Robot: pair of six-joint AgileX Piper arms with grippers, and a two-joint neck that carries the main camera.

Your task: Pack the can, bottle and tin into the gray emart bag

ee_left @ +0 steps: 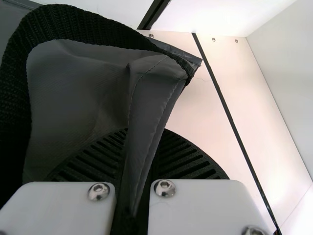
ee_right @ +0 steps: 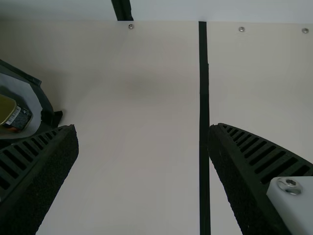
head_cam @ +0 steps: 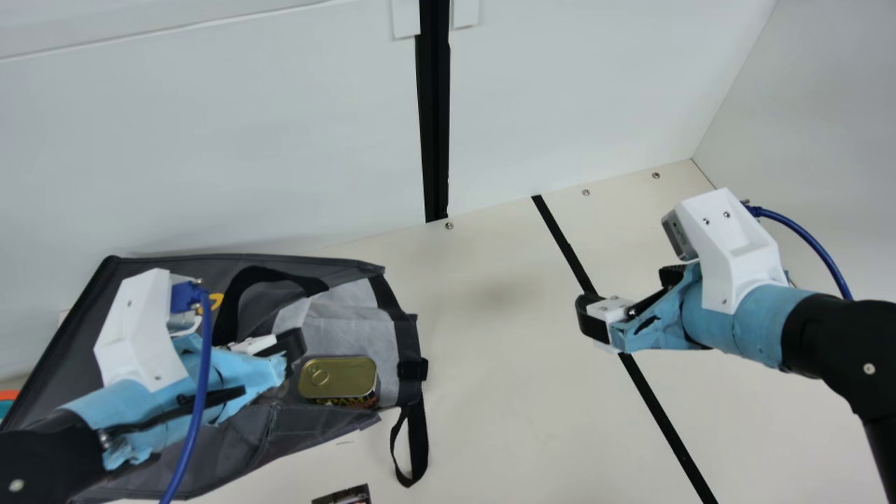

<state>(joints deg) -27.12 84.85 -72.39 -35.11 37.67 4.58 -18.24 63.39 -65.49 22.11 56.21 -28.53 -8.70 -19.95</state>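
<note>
one gold-topped rectangular metal tin (head_cam: 337,379) lies on a paler panel of the dark gray fabric bag (head_cam: 301,423), just beside the left gripper (ee_left: 143,147), on the side toward the right arm. its long axis runs roughly from arm to arm. the left jaws are nearer, but narrow and holding a fold of the bag; the right gripper (ee_right: 143,126) has its jaws wide, well apart, and would probably need to come leftward for the tin.

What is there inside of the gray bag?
In the gray bag, near its opening, a tin is visible. Anything deeper is covered by the bag's fabric and left arm.
</note>
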